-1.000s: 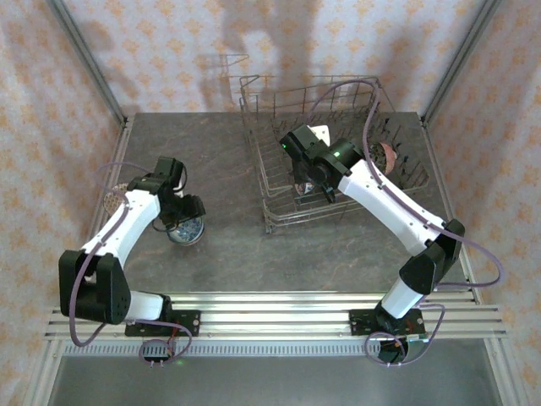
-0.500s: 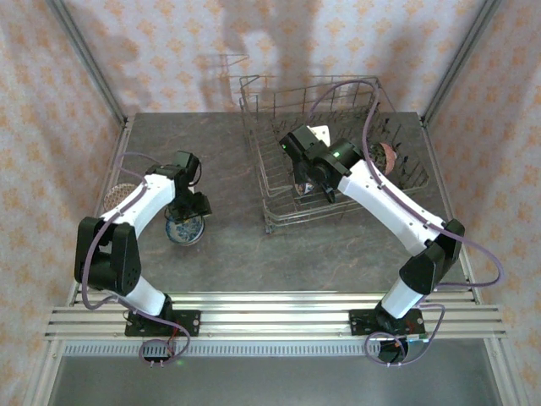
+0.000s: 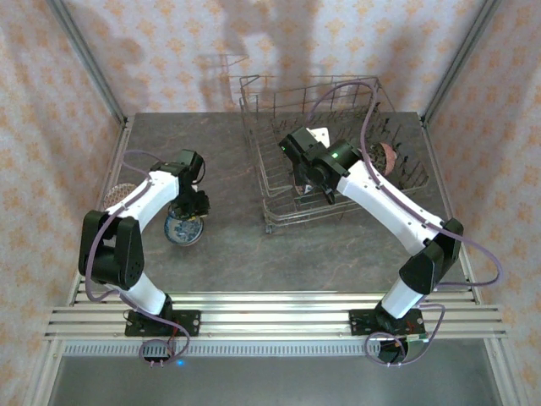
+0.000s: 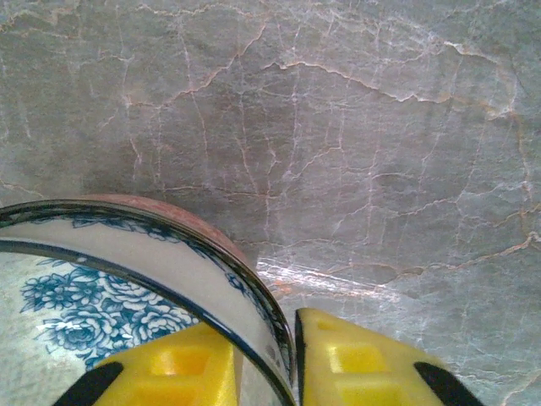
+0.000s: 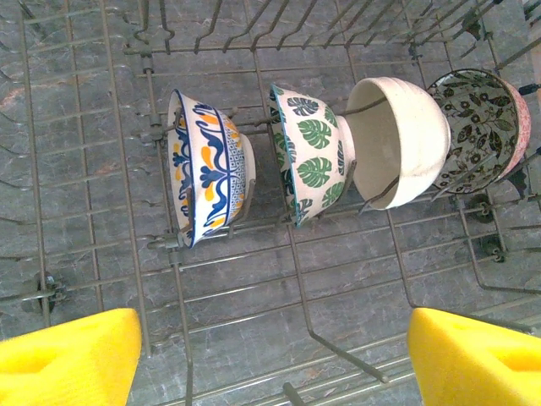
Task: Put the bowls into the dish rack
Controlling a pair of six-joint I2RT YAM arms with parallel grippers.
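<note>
From above, the dish rack (image 3: 262,182) stands on the far right part of the grey stone table (image 3: 228,254). The right pincer (image 3: 308,188) hangs over the near half of the dish rack, and a pinkish-red bowl (image 3: 387,156) shows at its right end. On the table to the left of the dish rack, the left pincer (image 3: 189,211) is down on a blue floral bowl (image 3: 183,230). A brown speckled bowl (image 3: 118,196) lies farther left of the dish rack, at the table's edge, with no pincer near it. The left wrist camera shows one yellow finger inside the blue floral bowl (image 4: 127,262) and the other outside it. The rim is between them, so the left pincer (image 4: 279,338) looks to be closing on that rim while the bowl sits on the table. The right wrist camera looks down into the dish rack (image 5: 254,48), where four bowls stand on edge in one row between the tines: a blue-and-yellow bowl (image 5: 207,173), a green leaf bowl (image 5: 308,152), a cream bowl (image 5: 397,139) and a dark floral bowl (image 5: 478,127) with a pinkish outside. The right pincer (image 5: 275,351) is spread wide above them with nothing between its fingers. By this count four bowls are loaded and at least two are left to load, one of them about to be gripped. No brand, label or writing can be read on anything.
</note>
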